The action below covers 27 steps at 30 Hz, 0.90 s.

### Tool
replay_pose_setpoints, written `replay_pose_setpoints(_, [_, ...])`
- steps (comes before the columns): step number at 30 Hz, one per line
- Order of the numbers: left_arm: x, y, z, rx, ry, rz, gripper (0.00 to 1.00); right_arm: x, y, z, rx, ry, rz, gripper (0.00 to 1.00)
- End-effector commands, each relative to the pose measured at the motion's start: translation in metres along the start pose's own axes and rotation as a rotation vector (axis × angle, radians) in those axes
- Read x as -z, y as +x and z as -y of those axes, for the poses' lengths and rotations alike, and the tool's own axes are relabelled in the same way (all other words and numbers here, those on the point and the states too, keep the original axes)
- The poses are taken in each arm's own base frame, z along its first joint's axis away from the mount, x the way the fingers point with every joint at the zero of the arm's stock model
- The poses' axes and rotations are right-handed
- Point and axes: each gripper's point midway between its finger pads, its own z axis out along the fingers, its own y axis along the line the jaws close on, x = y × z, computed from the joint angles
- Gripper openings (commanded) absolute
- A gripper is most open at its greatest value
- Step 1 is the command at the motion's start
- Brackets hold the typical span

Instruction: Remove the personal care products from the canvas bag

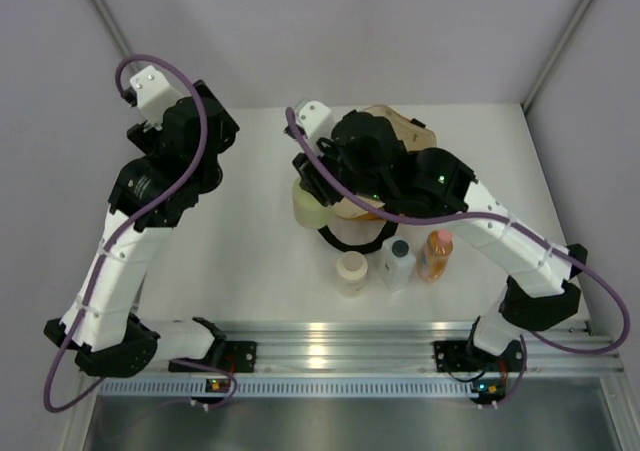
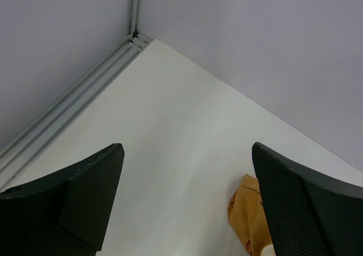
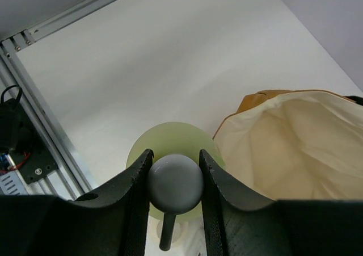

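Observation:
My right gripper (image 1: 312,183) (image 3: 174,168) is shut on the grey cap of the yellow-green bottle (image 1: 308,204) (image 3: 170,139), held upright just left of the canvas bag (image 1: 400,131). The bag's cream-lined mouth (image 3: 289,148) gapes to the right in the right wrist view. Its tan corner shows in the left wrist view (image 2: 249,216). Three bottles stand in a row near the front: the cream one (image 1: 351,272), the white one with dark cap (image 1: 397,262), the orange one with pink cap (image 1: 435,254). My left gripper (image 1: 140,91) (image 2: 187,176) is open and empty at the far left.
The bag's black loop handle (image 1: 352,239) lies on the table behind the row of bottles. A metal rail (image 1: 340,341) runs along the near edge. Grey walls close the table's back and sides.

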Motion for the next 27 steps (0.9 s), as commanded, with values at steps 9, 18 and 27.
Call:
replay_pose_setpoints(9, [0.02,-0.02,-0.051,-0.032,-0.061,0.082,0.98,-0.018,-0.025,-0.07,0.0,-0.189,0.173,0.0])
replay_pose_setpoints(18, [0.025,-0.002,-0.068,-0.096,-0.04,0.048,0.98,-0.057,0.026,-0.103,0.044,-0.224,0.139,0.0])
replay_pose_setpoints(27, [0.027,-0.001,-0.068,-0.108,-0.024,0.04,0.98,-0.084,0.07,-0.112,0.044,-0.231,0.214,0.0])
